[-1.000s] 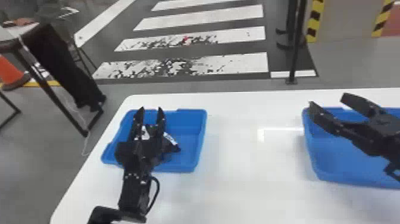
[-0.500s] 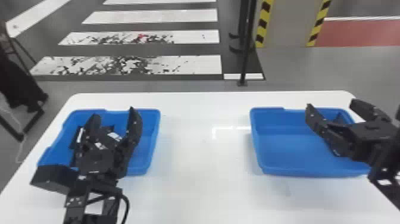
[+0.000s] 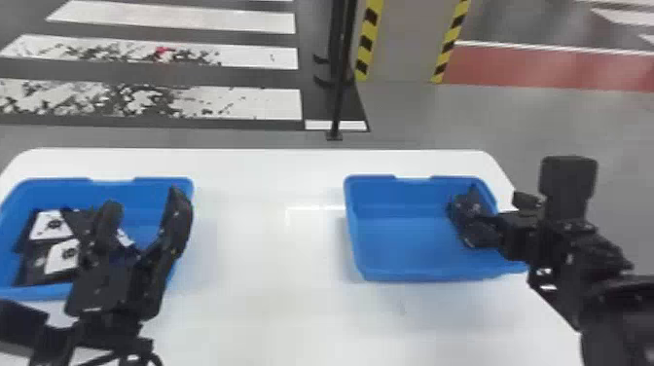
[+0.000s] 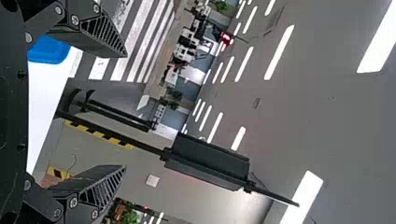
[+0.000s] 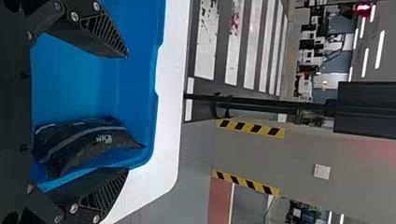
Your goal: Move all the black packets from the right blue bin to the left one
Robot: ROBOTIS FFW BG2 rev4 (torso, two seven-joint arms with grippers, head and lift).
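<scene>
Holds the left tool [image 3: 144, 197] wide open and empty near black packets [image 3: 62, 255] in the left blue bin [image 3: 158, 187]; poises the right tool [image 3: 485, 200], open and empty, beside packet contents [image 5: 95, 142] of the right blue bin [image 3: 370, 243].

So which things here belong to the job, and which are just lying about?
Job:
right blue plastic bin
black packet or packets inside
left blue plastic bin
white-labelled black packets inside

Just about:
slim black post
grey pillar with yellow stripes
</scene>
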